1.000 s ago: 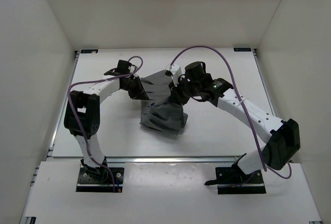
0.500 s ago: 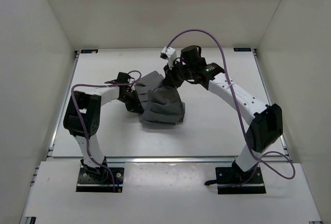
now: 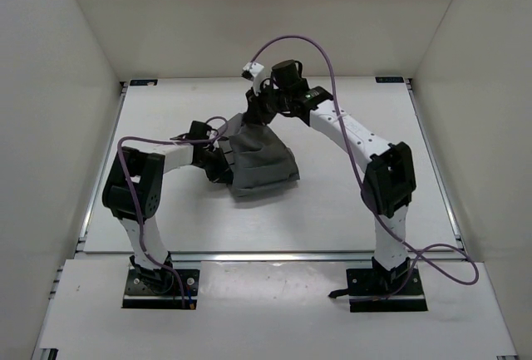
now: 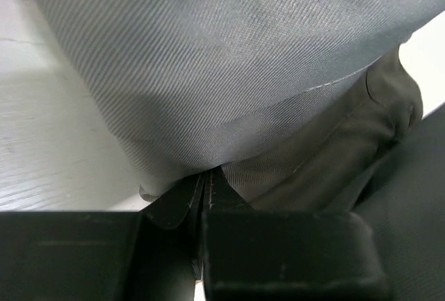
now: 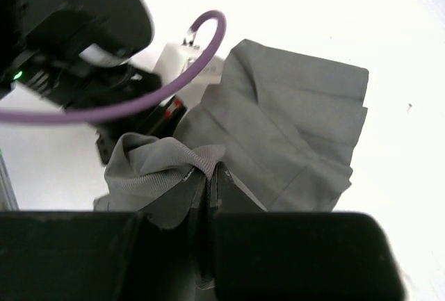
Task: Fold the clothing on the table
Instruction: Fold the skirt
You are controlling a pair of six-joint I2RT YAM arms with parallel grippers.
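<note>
Clothing sits bunched left of centre on the table, strung between both arms. The right gripper is clamped on a raised fold at the far edge, while the left gripper, low against the garment's left side, has its jaws pinched tight on a hem. From the right gripper the grey cloth falls toward the near side, its long axis running far to near, so the coming fold likely turns on carrying that far edge over; no container is in view.

White arms carry black joints and purple cables; the right end effector is black.
</note>
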